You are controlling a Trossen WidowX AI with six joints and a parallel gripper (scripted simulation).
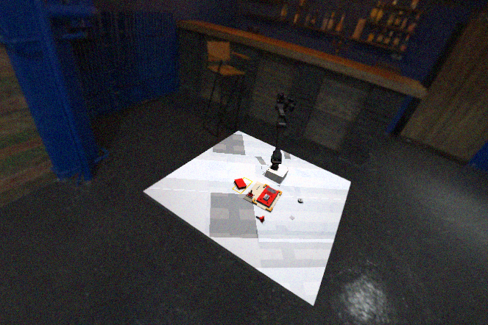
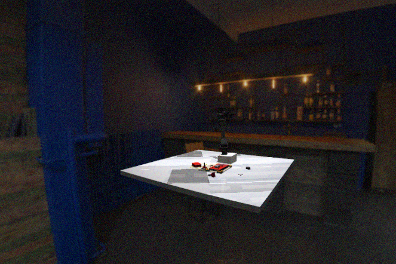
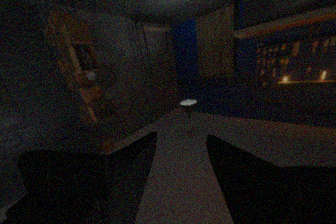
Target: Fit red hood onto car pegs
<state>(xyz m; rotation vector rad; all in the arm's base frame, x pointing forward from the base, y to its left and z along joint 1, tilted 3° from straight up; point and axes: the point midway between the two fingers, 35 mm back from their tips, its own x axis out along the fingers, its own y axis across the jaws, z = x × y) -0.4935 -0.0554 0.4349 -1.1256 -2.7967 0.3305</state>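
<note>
The hood [image 1: 240, 183] [image 2: 196, 163], a small red block shape, lies on the table inside a yellow outline, left of the jig. Its corner holes are too small to make out. The red chassis [image 1: 274, 196] [image 2: 224, 167] sits in the cream jig with yellow corners. The grey engine block [image 1: 266, 197] stands on its deck; the pegs are too small to tell apart. My gripper [image 3: 181, 138] is open and empty, its two dark fingers well apart in the wrist view. The arm stands upright, with the gripper high above the table, far from hood and chassis.
A red upright piece [image 1: 250, 194] [image 2: 204, 166] stands at the jig's left side. A small red part [image 1: 261, 218] [image 2: 212, 175] lies in front of the jig. A dark round part [image 1: 299, 200] [image 2: 248, 168] lies to its right. The arm's white base block [image 1: 276, 174] [image 2: 226, 157] is behind the jig.
</note>
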